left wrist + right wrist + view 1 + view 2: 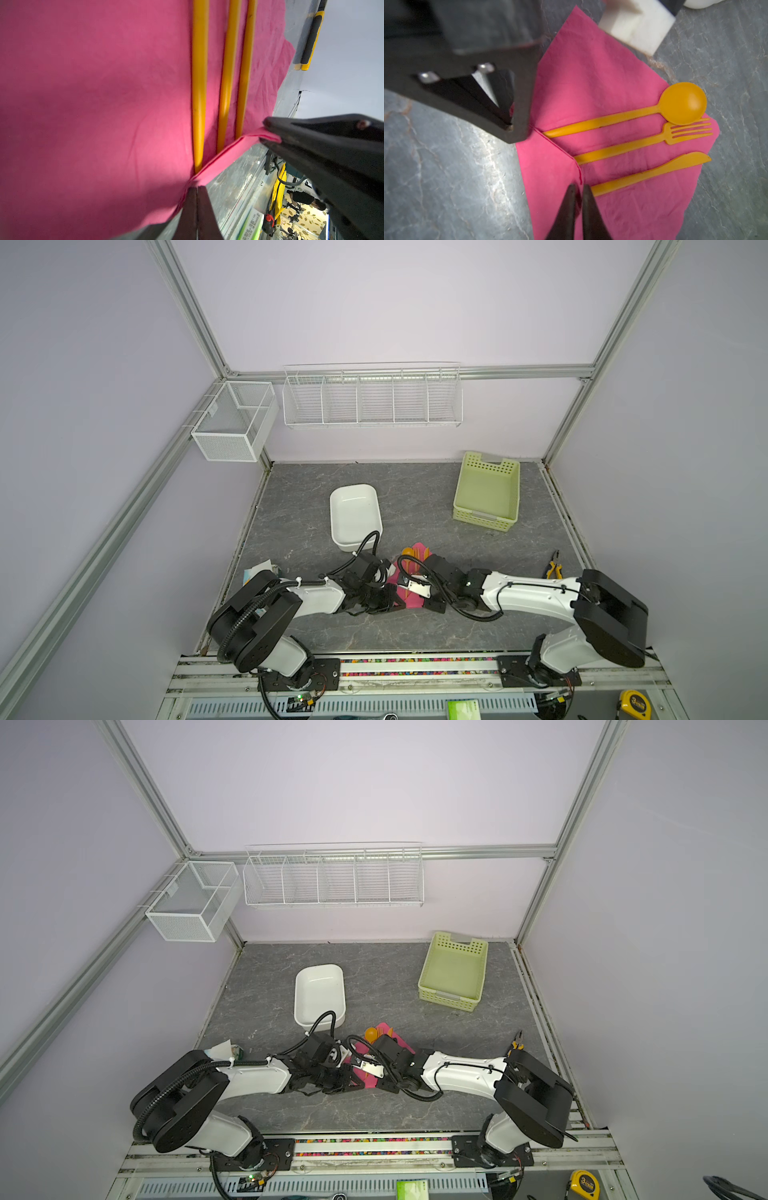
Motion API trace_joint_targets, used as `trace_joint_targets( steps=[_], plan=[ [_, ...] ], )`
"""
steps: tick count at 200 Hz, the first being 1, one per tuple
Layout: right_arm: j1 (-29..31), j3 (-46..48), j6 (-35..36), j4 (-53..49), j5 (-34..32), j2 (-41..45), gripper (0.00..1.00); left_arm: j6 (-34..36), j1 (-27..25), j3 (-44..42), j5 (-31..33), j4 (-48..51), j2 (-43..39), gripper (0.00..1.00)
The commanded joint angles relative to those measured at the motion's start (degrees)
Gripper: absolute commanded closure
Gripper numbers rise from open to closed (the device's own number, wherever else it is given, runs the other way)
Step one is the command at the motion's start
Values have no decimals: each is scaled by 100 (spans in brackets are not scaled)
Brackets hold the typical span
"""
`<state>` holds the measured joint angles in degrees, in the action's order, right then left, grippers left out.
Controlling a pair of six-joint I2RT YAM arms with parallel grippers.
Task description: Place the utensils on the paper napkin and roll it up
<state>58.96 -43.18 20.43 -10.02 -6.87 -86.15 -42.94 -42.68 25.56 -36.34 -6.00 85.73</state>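
The left claw [196, 188] is clamped shut on the folded-over flap of the paper napkin [591, 83]. The right claw [578, 187] pinches the same flap just beside it, its jaws almost together. The flap covers the handle ends of the utensils [227, 83]. The spoon [683, 102], fork [633, 145] and knife [654, 172] lie side by side on the napkin, the spoon's bowl overlapping the fork's tines. The napkin rests on the grey worktop [446, 166], near a white tub [353, 510].
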Motion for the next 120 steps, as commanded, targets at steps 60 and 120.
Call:
trace_joint_targets(
  steps=[60,120],
  plan=[
    [-110,-270,-1893,-663,-202,918,61,-95,-21,-12,161,-55,2,100],
    [-137,425,-5974,89,1476,1293,77,-98,-21,-69,188,12,-74,100]
  ],
)
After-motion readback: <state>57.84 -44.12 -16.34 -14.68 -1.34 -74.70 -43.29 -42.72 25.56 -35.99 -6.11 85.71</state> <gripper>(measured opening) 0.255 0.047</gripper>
